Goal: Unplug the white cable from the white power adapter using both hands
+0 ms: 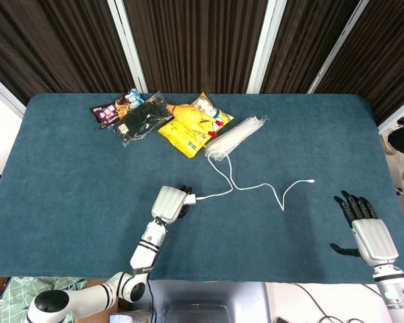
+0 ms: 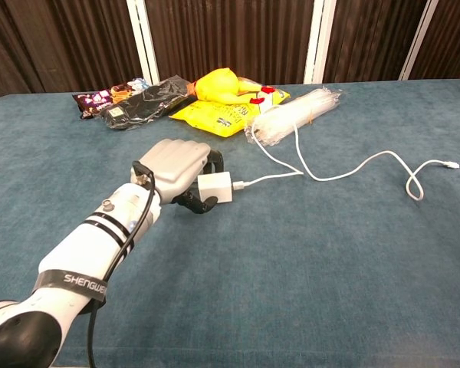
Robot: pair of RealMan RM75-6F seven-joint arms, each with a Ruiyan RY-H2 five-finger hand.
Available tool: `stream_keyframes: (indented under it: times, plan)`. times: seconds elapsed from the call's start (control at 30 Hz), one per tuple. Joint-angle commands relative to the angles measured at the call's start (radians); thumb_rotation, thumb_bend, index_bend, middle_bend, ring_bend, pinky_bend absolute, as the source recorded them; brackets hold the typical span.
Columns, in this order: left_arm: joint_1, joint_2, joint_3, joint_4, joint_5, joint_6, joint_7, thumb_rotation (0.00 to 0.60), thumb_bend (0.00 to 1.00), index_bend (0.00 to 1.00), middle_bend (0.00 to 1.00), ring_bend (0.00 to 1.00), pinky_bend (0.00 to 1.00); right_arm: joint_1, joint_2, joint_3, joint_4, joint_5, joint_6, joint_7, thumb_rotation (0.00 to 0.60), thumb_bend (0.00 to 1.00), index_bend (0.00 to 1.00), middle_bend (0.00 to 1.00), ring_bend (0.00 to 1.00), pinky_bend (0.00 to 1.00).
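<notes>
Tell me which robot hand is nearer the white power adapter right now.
Left. The left robot hand grips the white power adapter; the right robot hand rests far off near the table's edge.

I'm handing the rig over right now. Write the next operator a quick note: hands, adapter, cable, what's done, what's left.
Left hand: fingers wrapped around the white power adapter, at the table's near centre.
Right hand: open, holding nothing, near the front right edge, close to the cable's free end.
White cable: plugged into the adapter, trailing right, free end loose.
Done: adapter secured.
Left: bring the right hand to the plug and pull it out.
</notes>
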Motion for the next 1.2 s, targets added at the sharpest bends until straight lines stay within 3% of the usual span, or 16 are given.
stream_keyframes:
  times: [0.03,0.1,0.2,0.3,0.43,0.53,0.67,0.87,1.2]
  plan:
    - [0.041,0.056,0.024,-0.120,0.004,0.020,-0.003,0.600,0.53,0.78,0.84,1.00,1.00,0.017,-0.065,-0.006,0.034,-0.091,0.046,0.091,0.600,0.12,0.08,0.00,0.00,0.00]
    - [0.071,0.105,0.043,-0.226,0.008,0.046,0.035,0.600,0.53,0.78,0.86,1.00,1.00,0.044,-0.095,-0.003,0.031,-0.125,0.037,0.132,0.600,0.12,0.24,0.00,0.00,0.00]
    - [0.094,0.160,0.051,-0.358,-0.006,0.062,0.093,0.600,0.55,0.78,0.87,1.00,1.00,0.105,-0.126,0.020,-0.008,-0.130,-0.027,0.124,0.600,0.18,0.39,0.01,0.00,0.00]
    - [0.109,0.202,0.052,-0.470,-0.018,0.080,0.139,0.600,0.55,0.78,0.87,1.00,1.00,0.175,-0.163,0.053,-0.058,-0.101,-0.125,0.044,0.600,0.21,0.46,0.02,0.00,0.00]
    - [0.113,0.219,0.051,-0.514,-0.023,0.089,0.169,0.600,0.56,0.78,0.87,1.00,1.00,0.208,-0.193,0.071,-0.077,-0.078,-0.168,-0.001,0.600,0.24,0.51,0.04,0.00,0.00]
    - [0.122,0.256,0.049,-0.597,-0.026,0.114,0.223,0.600,0.56,0.78,0.87,1.00,1.00,0.296,-0.324,0.141,-0.084,-0.018,-0.243,-0.057,0.600,0.32,0.58,0.07,0.00,0.00]
    - [0.131,0.288,0.048,-0.662,-0.043,0.127,0.255,0.600,0.56,0.78,0.87,1.00,1.00,0.343,-0.409,0.176,-0.072,0.040,-0.270,-0.109,0.600,0.38,0.63,0.09,0.00,0.00]
    - [0.131,0.311,0.044,-0.690,-0.061,0.126,0.264,0.600,0.56,0.78,0.87,1.00,1.00,0.375,-0.495,0.213,-0.034,0.055,-0.222,-0.130,0.600,0.40,0.65,0.11,0.00,0.00]
    - [0.126,0.318,0.046,-0.695,-0.070,0.130,0.262,0.600,0.56,0.78,0.87,1.00,1.00,0.428,-0.554,0.241,0.004,0.142,-0.244,-0.229,0.600,0.40,0.62,0.11,0.00,0.00]
